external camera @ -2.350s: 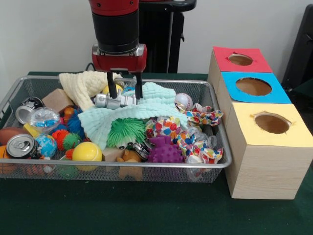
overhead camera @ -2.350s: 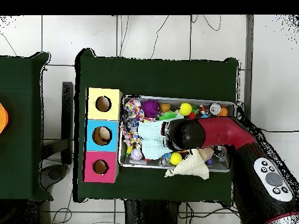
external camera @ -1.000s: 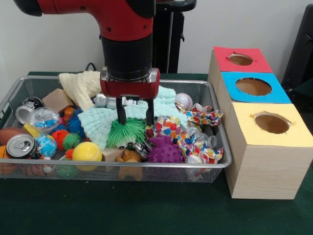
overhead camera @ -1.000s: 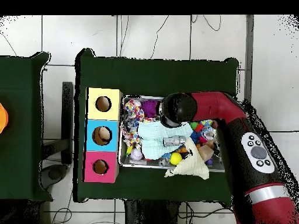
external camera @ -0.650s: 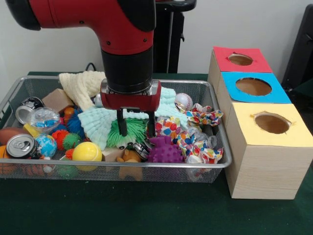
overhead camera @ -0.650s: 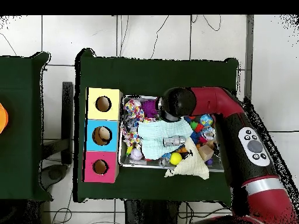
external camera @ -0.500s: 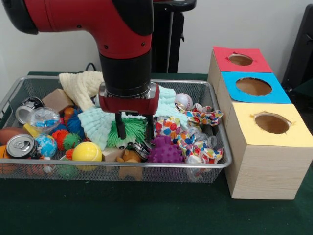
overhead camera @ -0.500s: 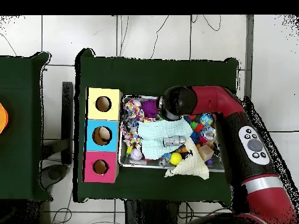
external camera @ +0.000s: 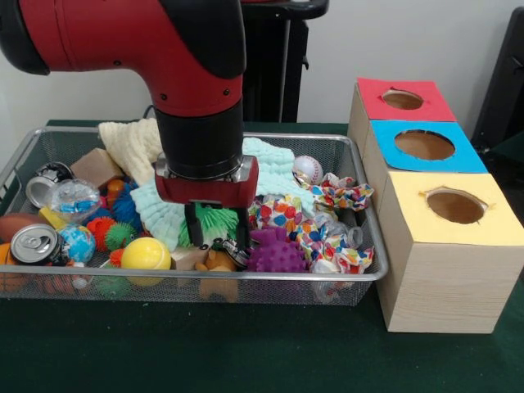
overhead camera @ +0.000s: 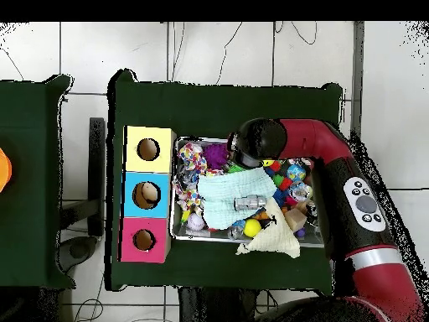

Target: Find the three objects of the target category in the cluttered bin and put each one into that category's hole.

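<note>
My tool (external camera: 217, 231) is spread, its two fingers reaching down on either side of the green spiky ball (external camera: 214, 221), not yet pinching it. That ball looks like my target. It sits in the basket (external camera: 344, 282) right under my wrist, half tucked beneath the edge of the mint cloth (external camera: 274, 168) that lies just behind the tool.

To my tool's side toward the boxes, the purple spiky ball (external camera: 277, 252) is very near, almost touching one finger, and the patterned wrapper (external camera: 288, 217) lies just beyond it. On the other side sits the yellow ball (external camera: 146, 254), with a soda can (external camera: 34, 244) farther out. Below the fingertips I see a small brown toy (external camera: 218, 262) and something metallic I cannot identify.

To do this well, I judge I should sink a little lower so the fingers pass the soft spikes and meet the body, then press together slowly. I must keep clear of the cloth edge, or it may lift with the ball.

The yellow box (external camera: 452, 246), blue box (external camera: 424, 146) and red box (external camera: 404, 100) stand well away on the worktop (external camera: 246, 352), beside the basket.
</note>
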Motion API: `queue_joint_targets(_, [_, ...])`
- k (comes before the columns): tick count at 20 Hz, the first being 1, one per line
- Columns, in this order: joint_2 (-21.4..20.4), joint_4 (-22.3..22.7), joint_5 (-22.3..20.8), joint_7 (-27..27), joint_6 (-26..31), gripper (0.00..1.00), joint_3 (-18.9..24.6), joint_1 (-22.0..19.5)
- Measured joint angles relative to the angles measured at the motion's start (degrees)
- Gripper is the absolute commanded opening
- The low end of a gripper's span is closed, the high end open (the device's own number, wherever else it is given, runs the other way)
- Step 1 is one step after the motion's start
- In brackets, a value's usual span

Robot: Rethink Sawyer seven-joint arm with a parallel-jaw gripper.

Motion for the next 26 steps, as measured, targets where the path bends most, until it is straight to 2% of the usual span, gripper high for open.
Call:
queue_joint_targets(10, [0.8, -1.5, -0.3, 0.0, 0.1, 1.0, 0.0, 0.0])
queue_joint_targets(26, [1.1, -1.4, -0.6, 0.0, 0.4, 1.0, 0.0, 0.0])
